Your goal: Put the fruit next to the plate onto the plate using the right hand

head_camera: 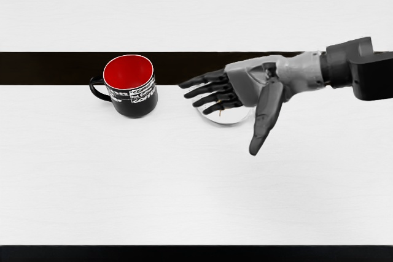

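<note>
Plate (225, 121) mostly hidden beneath the right hand (241, 86), fingers (202, 81) spread wide.

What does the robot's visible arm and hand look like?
The right hand has a light grey palm, four black segmented fingers and a dark grey thumb. Its forearm is grey, ending in darker boxy segments. No cables or markings show.
</note>
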`<state>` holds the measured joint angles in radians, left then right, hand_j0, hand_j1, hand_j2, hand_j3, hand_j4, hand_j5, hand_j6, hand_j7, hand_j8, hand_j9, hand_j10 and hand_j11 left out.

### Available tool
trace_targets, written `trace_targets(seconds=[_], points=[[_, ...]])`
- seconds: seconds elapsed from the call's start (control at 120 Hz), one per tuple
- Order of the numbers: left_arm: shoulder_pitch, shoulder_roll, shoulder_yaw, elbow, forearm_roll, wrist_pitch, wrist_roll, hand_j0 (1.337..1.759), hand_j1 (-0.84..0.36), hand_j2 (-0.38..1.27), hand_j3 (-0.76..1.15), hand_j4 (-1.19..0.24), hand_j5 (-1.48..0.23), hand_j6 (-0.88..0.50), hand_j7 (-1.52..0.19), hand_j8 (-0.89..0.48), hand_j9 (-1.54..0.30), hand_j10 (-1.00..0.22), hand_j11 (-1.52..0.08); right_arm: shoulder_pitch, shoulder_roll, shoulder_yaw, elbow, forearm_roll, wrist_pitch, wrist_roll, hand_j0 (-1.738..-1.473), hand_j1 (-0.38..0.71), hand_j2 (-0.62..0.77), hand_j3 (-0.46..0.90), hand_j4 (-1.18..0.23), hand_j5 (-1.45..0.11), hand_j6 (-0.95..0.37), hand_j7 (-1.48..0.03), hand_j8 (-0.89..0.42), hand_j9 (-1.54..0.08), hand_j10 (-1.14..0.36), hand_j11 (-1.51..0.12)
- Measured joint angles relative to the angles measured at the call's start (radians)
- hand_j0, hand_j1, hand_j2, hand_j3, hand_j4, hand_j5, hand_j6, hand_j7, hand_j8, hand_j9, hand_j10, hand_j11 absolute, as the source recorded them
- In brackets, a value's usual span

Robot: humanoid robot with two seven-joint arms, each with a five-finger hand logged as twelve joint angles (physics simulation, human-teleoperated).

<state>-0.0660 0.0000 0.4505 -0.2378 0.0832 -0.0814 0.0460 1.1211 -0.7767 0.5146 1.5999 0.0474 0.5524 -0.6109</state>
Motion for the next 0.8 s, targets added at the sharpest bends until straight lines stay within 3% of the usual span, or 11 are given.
trace_targets(seconds=[0.108,0.275,0.458,0.8], points=[[0.0,0.0,0.0,0.0,0.0,0.0,0.0,1.658,0.35,0.0,0.0,0.0,0.0,0.0,0.0,0.0,0.0,0.0,0.0,-0.096,-0.082,0.019,0.005,0.108,0.038,0.0,-1.658,-0.29,-0.01,0.0,-0.05,-0.06,-0.05,-0.06,-0.05,-0.06,-0.05,-0.06],[0.0,0.0,0.0,0.0,0.0,0.0,0.0,1.658,0.35,0.0,0.0,0.0,0.0,0.0,0.0,0.0,0.0,0.0,0.0,-0.164,-0.191,0.026,-0.01,0.233,0.055,0.0,-1.658,-0.29,-0.01,0.0,-0.05,-0.06,-0.05,-0.06,-0.05,-0.06,-0.05,-0.06],[0.0,0.0,0.0,-0.002,0.001,-0.001,0.0,1.658,0.35,0.0,0.0,0.0,0.0,0.0,0.0,0.0,0.0,0.0,0.0,-0.19,-0.274,0.025,-0.051,0.311,0.058,0.0,-1.658,-0.3,-0.01,0.0,-0.04,-0.05,-0.04,-0.05,-0.04,-0.05,-0.04,-0.05],[-0.003,0.0,0.001,-0.003,0.0,-0.001,0.0,1.658,0.35,0.0,0.0,0.0,0.0,0.0,0.0,0.0,0.0,0.0,0.0,-0.221,-0.327,0.018,-0.141,0.36,0.059,0.0,-1.658,-0.31,-0.01,0.0,-0.03,-0.04,-0.03,-0.05,-0.03,-0.04,-0.03,-0.05]])
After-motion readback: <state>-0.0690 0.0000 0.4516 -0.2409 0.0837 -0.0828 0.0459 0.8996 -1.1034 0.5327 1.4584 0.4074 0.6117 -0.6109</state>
